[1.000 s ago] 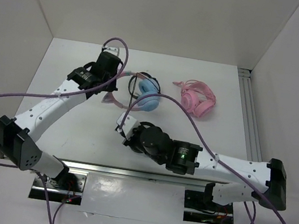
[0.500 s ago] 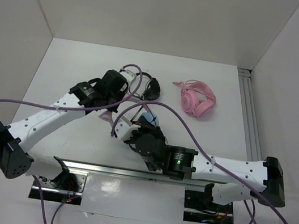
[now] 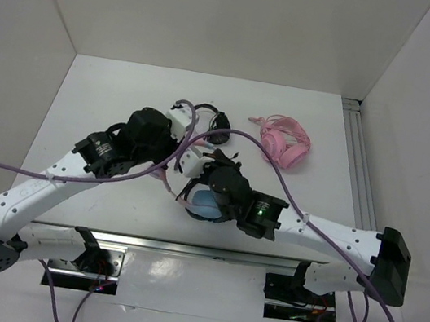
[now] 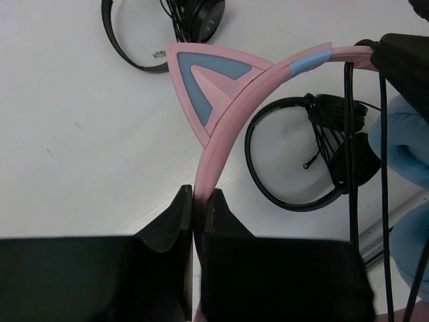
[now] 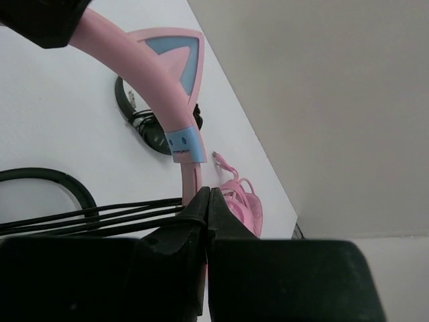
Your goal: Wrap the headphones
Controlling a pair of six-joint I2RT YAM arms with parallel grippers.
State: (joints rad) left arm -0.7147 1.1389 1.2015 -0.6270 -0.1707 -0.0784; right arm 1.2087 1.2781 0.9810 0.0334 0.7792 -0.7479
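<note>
Showing the headphones (image 4: 213,151) pinched by both grippers: left gripper (image 4: 194,201) closed on the smooth, curved pink headband (image 5: 144,74) just short of a triangular pink-and-blue cat ear (image 4: 201,84), right gripper (image 5: 208,196) clamped on the band's thin stem below a light blue segment. Running beside the right gripper, several thin dark cable (image 5: 100,215) strands. Lying on the white table (image 4: 67,147) beyond the left gripper, two small black headphones (image 4: 295,194) with thin hoops; padded blue ear cup (image 4: 402,141) cut off at the edge.
</note>
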